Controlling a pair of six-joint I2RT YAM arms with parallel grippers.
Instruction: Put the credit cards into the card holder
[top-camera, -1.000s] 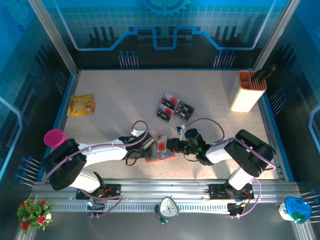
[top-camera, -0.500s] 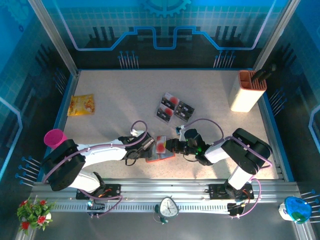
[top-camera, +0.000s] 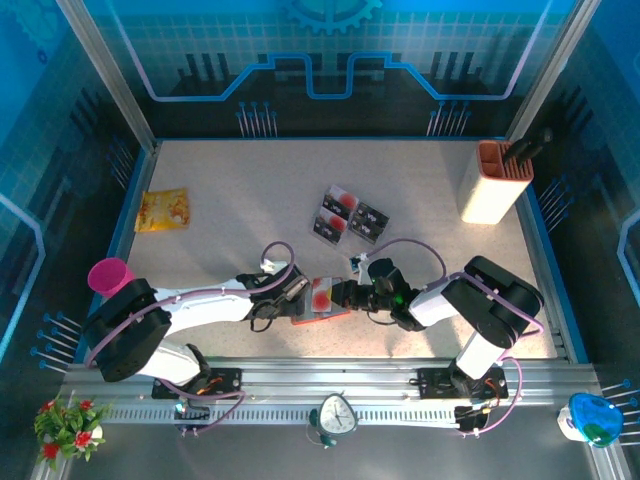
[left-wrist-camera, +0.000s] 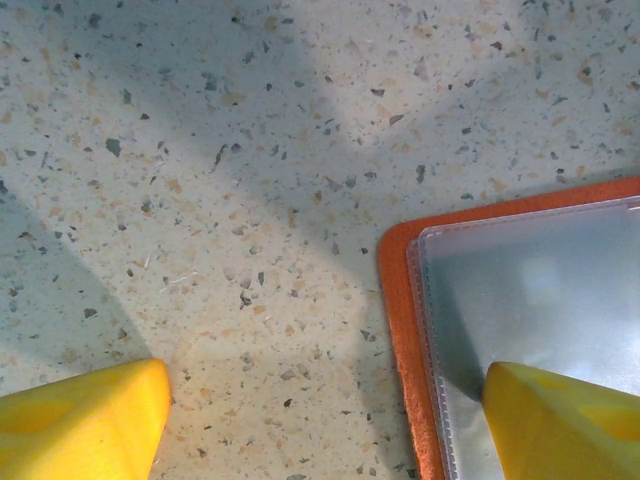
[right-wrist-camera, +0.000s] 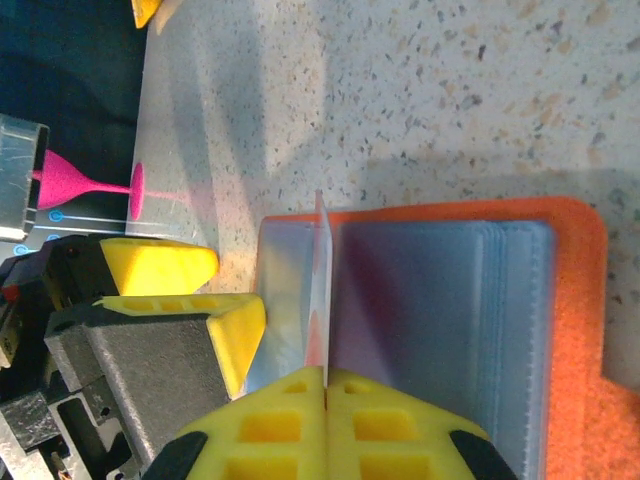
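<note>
One card (right-wrist-camera: 321, 290) edge-on in right gripper (right-wrist-camera: 325, 380)

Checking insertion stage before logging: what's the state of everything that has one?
card holder: open, flat on table, pockets up.
held card: on edge, over the pockets.
loose credit cards: flat on table, outside holder.
left gripper: open, one finger over holder's pocket.
right gripper: shut on held card.

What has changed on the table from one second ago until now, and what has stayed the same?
The right gripper, shut on one red-marked credit card, moved slightly left. This brought the card further over the open orange-red card holder. Nothing was taken or let go. The left gripper stayed open at the holder's corner, and the loose black cards farther back did not move.
</note>
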